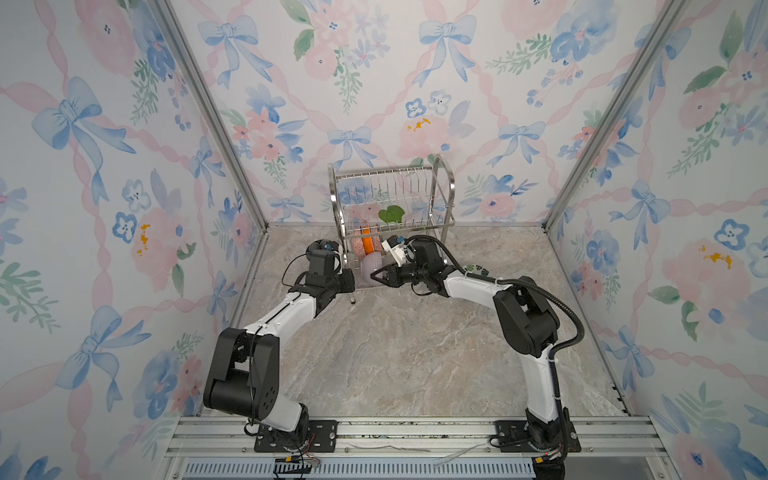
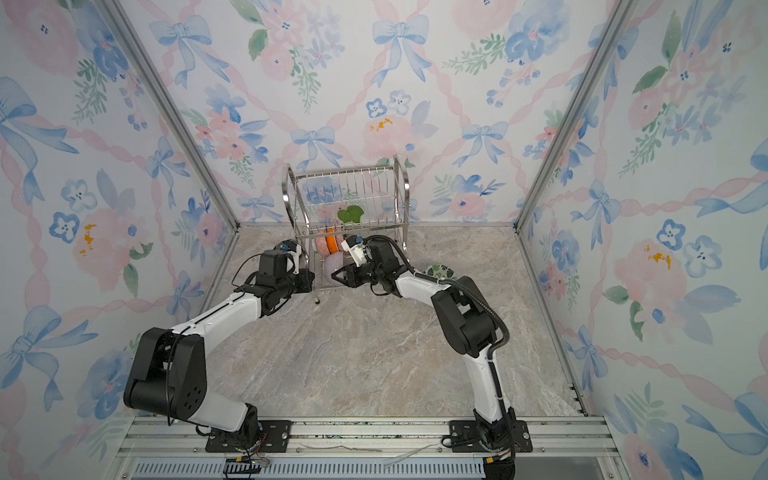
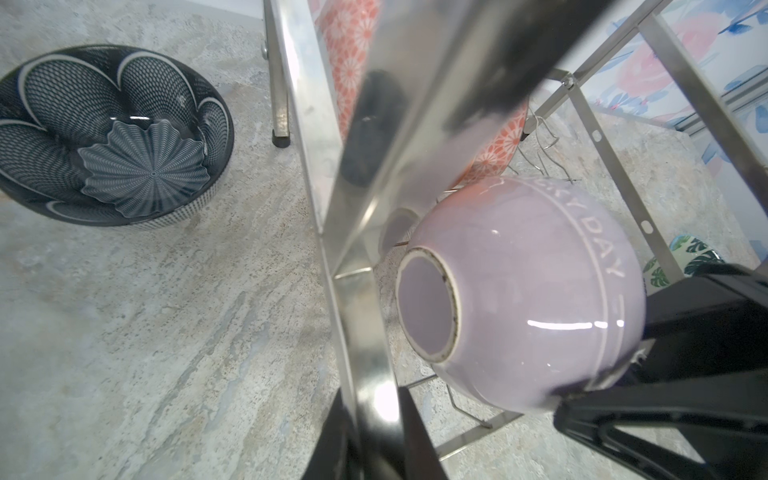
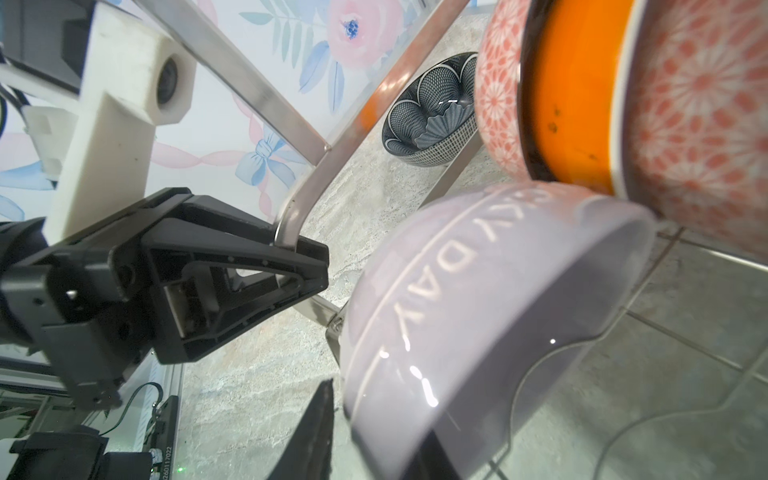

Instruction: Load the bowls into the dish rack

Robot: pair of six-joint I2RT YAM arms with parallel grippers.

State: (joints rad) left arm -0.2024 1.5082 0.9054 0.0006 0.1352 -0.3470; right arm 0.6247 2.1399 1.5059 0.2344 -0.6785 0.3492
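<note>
so, both arms meet at the lower tier of the dish rack (image 1: 388,195), with the lavender bowl (image 3: 532,291) at its front end.
the dark blue bowl (image 3: 104,137) sits upright on the surface (image 1: 395,353) left of the rack; the left gripper (image 4: 318,270) is clamped on the rack's side tube. inside, two pink bowls (image 4: 706,104) stand on edge with the orange bowl (image 4: 573,104) between them. just beside them the lavender bowl is tipped on its side, the right gripper (image 1: 374,275) partly open at its rim. the leaf-patterned bowl (image 1: 478,271) sits right of the rack.

Pastel bow-and-flower wallpapered walls (image 1: 374,95), marbled grey-beige floor (image 1: 395,353)
</note>
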